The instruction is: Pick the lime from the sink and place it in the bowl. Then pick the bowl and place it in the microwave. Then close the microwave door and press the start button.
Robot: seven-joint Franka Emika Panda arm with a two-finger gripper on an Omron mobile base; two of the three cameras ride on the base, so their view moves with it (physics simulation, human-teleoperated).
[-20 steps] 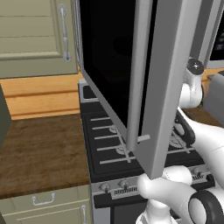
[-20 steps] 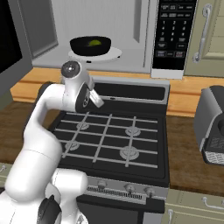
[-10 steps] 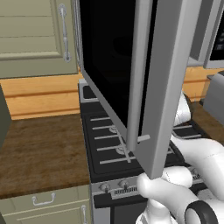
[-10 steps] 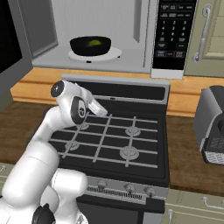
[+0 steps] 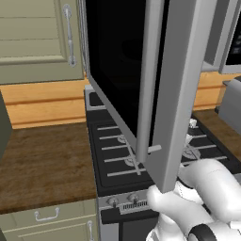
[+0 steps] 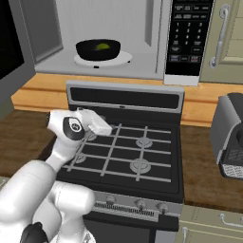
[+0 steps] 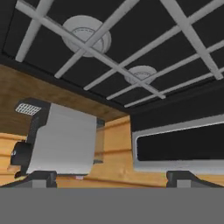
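Microwave [image 6: 142, 42], a wide silver-framed box with a pale inside, stands open above the black gas stove [image 6: 128, 152] in the right base view, its black keypad panel at 3 o'clock of the cavity. Inside, the black round bowl [image 6: 98, 49] sits on the white turntable plate [image 6: 124, 58], and the small yellow-green lime [image 6: 103, 46] lies in the bowl. The microwave door [image 5: 155, 80], a wide silver-grey frame around black glass, hangs swung out over the stove in the left base view, its long grey handle running down the near edge; in the right base view the same door shows at 9 o'clock.

The white arm bends low over the left burners of the stove. Its gripper [image 6: 97, 124] points toward the stove's back panel, well below the bowl and clear of the door. In the hand view the 2 dark finger tips [image 7: 41, 178] stand wide apart at 6 o'clock with nothing between them; the gripper holds nothing. That view, rolled over, shows the stove's grey grates and 2 round burners at 12 o'clock, the wooden counter [image 7: 26, 87] at 9 o'clock and a grey toaster-like appliance [image 7: 65, 142] at 7 o'clock.

A cream cabinet door [image 5: 37, 40] with a metal handle hangs at 10 o'clock in the left base view.
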